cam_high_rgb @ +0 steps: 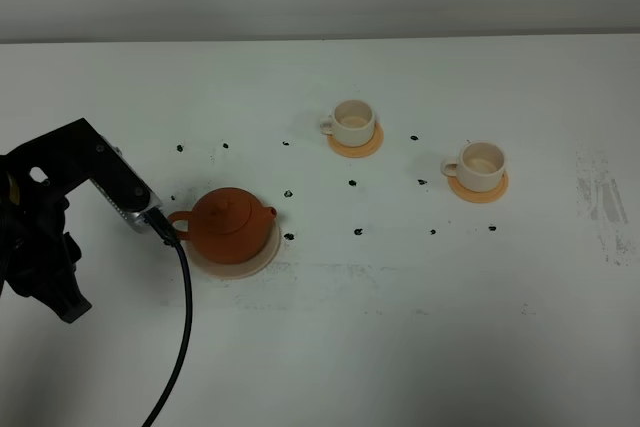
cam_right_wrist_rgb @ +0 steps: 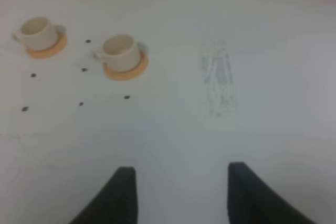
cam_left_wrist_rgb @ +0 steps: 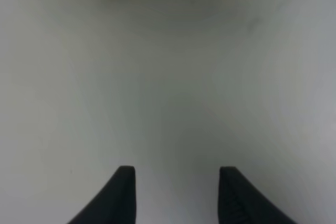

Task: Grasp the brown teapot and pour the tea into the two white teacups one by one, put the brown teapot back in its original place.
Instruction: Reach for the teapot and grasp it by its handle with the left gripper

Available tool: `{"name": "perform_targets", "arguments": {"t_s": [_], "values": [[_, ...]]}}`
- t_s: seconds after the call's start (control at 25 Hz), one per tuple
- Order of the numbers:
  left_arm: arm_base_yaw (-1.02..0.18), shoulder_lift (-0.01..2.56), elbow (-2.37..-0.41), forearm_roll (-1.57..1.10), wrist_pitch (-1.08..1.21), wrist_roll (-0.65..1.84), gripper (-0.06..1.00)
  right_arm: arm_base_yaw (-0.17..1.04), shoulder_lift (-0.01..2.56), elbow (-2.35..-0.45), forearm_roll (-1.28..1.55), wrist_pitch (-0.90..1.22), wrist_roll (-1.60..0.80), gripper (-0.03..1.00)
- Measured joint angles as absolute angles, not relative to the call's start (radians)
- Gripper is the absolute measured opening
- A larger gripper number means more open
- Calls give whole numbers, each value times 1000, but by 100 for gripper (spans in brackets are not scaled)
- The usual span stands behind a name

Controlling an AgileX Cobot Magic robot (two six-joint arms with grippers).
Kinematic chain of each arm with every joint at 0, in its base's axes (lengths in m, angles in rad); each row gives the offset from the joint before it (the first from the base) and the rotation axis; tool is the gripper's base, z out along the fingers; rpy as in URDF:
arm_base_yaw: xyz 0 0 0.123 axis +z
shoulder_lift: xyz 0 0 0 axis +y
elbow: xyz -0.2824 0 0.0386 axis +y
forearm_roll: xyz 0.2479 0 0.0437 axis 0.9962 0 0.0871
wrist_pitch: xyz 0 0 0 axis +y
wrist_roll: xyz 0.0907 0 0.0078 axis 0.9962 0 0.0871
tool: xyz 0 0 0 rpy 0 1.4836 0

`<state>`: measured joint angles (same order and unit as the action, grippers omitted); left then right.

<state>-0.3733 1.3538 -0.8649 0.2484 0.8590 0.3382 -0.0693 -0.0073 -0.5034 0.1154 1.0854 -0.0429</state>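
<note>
The brown teapot (cam_high_rgb: pixel 232 224) stands upright with its lid on, resting on the beige saucer (cam_high_rgb: pixel 262 255), its original place, left of centre. Its loop handle faces my left arm (cam_high_rgb: pixel 60 217), which sits just to its left without touching it. Two white teacups (cam_high_rgb: pixel 353 122) (cam_high_rgb: pixel 481 162) stand on orange coasters farther back and to the right, and they also show in the right wrist view (cam_right_wrist_rgb: pixel 38 32) (cam_right_wrist_rgb: pixel 121 51). Their insides look pale and no tea is visible. My left gripper (cam_left_wrist_rgb: pixel 177 169) is open over bare table. My right gripper (cam_right_wrist_rgb: pixel 181 166) is open, short of the cups.
Small black dots (cam_high_rgb: pixel 353 184) mark the white table around the teapot and cups. A black cable (cam_high_rgb: pixel 182 327) hangs from the left arm across the table's front. A faint grey scuff (cam_high_rgb: pixel 600 197) lies at the right. The right arm is outside the exterior view.
</note>
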Motion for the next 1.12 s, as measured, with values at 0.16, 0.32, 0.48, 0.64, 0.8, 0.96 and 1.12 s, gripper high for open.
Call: {"name": "perform_targets", "arguments": {"t_s": [0.16, 0.32, 0.48, 0.64, 0.8, 0.96, 1.12], "values": [[-373, 1364, -865, 248, 890, 363, 40, -69, -7, -503, 152, 1082, -43, 42], [-373, 1373, -865, 243, 903, 376, 40, -69, -7, -503, 166, 1078, -43, 42], [-353, 1373, -877, 161, 904, 419, 40, -69, -7, -503, 166, 1078, -43, 42], [-254, 1382, -922, -36, 895, 567, 40, -69, -7, -503, 166, 1078, -43, 42], [-204, 1432, -994, -197, 947, 696, 40, -69, -7, -503, 167, 1078, -43, 42], [-179, 1524, -1077, -246, 1045, 794, 40, -69, -7, -503, 167, 1078, -43, 42], [-176, 1614, -1152, -230, 1081, 939, 40, -69, -7, -503, 168, 1078, -44, 40]]}}
